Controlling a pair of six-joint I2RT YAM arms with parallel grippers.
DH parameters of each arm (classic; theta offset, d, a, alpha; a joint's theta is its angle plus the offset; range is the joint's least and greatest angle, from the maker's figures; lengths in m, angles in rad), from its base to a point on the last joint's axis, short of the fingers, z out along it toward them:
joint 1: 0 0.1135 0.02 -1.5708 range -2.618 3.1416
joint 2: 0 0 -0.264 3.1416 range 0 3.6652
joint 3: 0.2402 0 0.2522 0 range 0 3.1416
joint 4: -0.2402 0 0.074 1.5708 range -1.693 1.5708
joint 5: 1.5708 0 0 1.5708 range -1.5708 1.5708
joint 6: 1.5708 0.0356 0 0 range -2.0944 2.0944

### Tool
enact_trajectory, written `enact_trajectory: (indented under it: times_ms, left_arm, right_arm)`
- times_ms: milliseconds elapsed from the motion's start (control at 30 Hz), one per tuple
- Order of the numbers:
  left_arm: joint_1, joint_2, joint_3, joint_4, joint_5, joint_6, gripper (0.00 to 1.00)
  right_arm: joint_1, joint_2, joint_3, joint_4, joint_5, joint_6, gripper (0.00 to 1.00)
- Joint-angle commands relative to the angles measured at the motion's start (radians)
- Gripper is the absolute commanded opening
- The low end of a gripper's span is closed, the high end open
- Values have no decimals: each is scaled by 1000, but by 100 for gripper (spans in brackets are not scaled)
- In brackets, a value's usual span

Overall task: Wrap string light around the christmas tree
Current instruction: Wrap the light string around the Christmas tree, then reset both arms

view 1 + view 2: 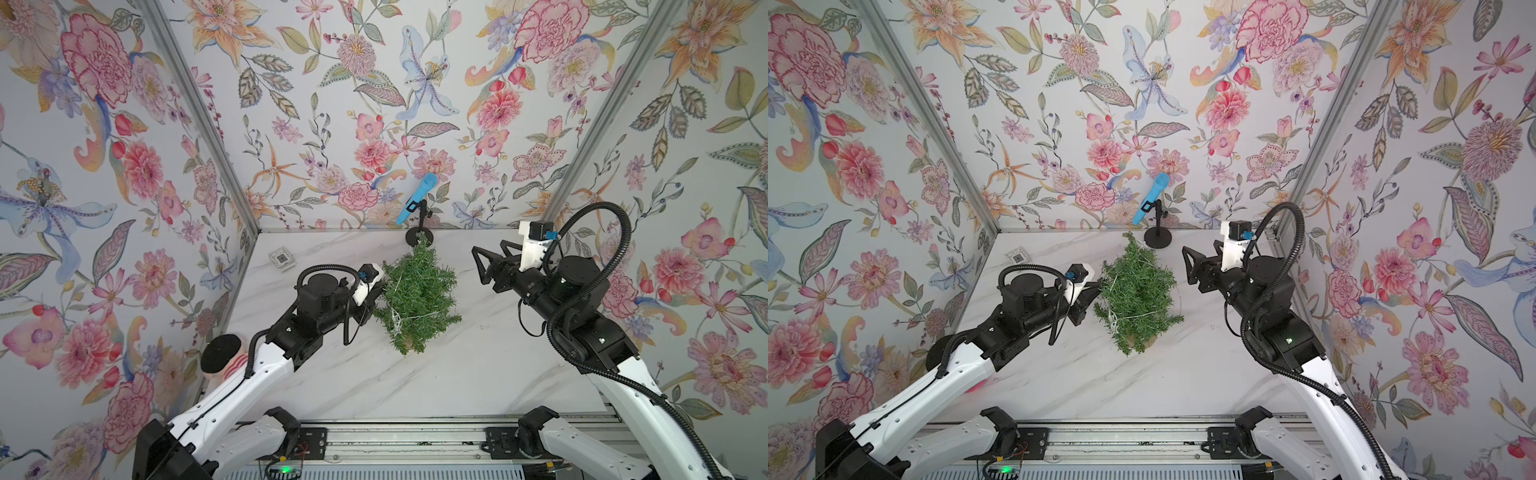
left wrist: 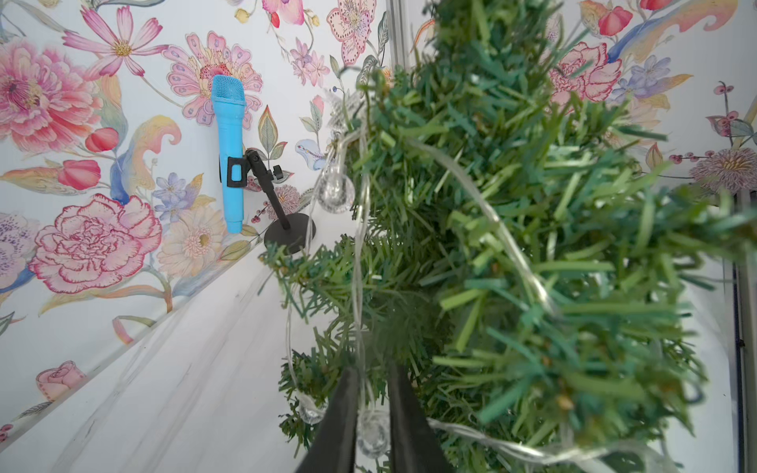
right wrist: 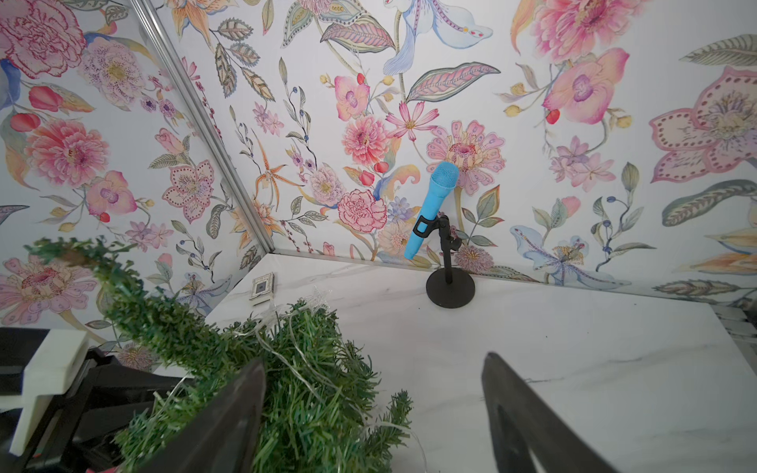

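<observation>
Floral wallpaper [image 1: 332,104] covers 3 walls around a white marbled tabletop [image 1: 457,374]. We note the christmas tree [image 1: 415,295] standing near the middle of the tabletop, between the 2 arms. A bit of its tan base shows under the lowest branches in both top views.

The string light [image 1: 397,320] is looped through the branches, with a pale tangle low on the tree's left side. In the left wrist view its thin wire curves across the needles, with clear round bulbs along it.

The left tool [image 2: 372,368] sits in the foliage at the tree's left side. Its 2 black fingers [image 2: 340,422] stand a narrow gap apart, with 1 bulb and a run of wire in that gap. We cannot tell whether they pinch the wire or only flank it.

The right tool [image 1: 478,266] hangs off the tree's right side, apart from the branches, spread wide and holding nothing.

A blue microphone [image 1: 415,199] on a black stand sits by the far wall behind the tree. A small pale square box [image 1: 282,258] lies near the far left corner.
</observation>
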Motion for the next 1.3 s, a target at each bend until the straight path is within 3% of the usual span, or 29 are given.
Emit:
enact_trajectory:
  times_ms: [0,67,167,267,400,433,533,667,833,900,1067,1167,1267]
  left_arm:
    - [-7,-26,1,-6,-53,-16,30]
    - [-7,-38,17,-19,-67,-11,32]
    - [-7,-69,42,-43,-96,-4,43]
    - [-8,-108,65,-79,-125,8,73]
    - [-8,-159,131,-164,-162,47,98]
    - [-13,-172,150,-179,-170,55,100]
    - [-16,-222,172,-128,-167,77,100]
    - [-16,-311,45,175,-219,81,100]
    - [5,-332,-240,577,-568,58,100]
    - [67,-295,-309,649,-662,13,100]
    - [287,-193,-401,658,-767,-242,100]
    - [350,-153,-502,732,-873,-288,100]
    - [391,-106,-571,782,-901,-284,100]
  right_arm:
    - [-5,-31,-17,-33,19,30,83]
    - [-3,-44,-26,-49,19,28,84]
    - [-4,-71,-43,-66,33,17,90]
    - [-5,-111,-63,-77,64,-2,100]
    - [-3,-164,-56,-117,116,-49,100]
    - [-3,-175,-52,-121,133,-54,100]
    - [-3,-229,-58,-102,224,-85,100]
    - [-4,-317,-188,31,390,-178,100]
    - [-23,-383,-431,270,509,-282,100]
    - [-50,-377,-521,343,530,-289,100]
    - [-164,-292,-718,544,483,-262,100]
    - [-249,-213,-814,650,443,-179,97]
    - [-309,-127,-873,704,458,-106,97]
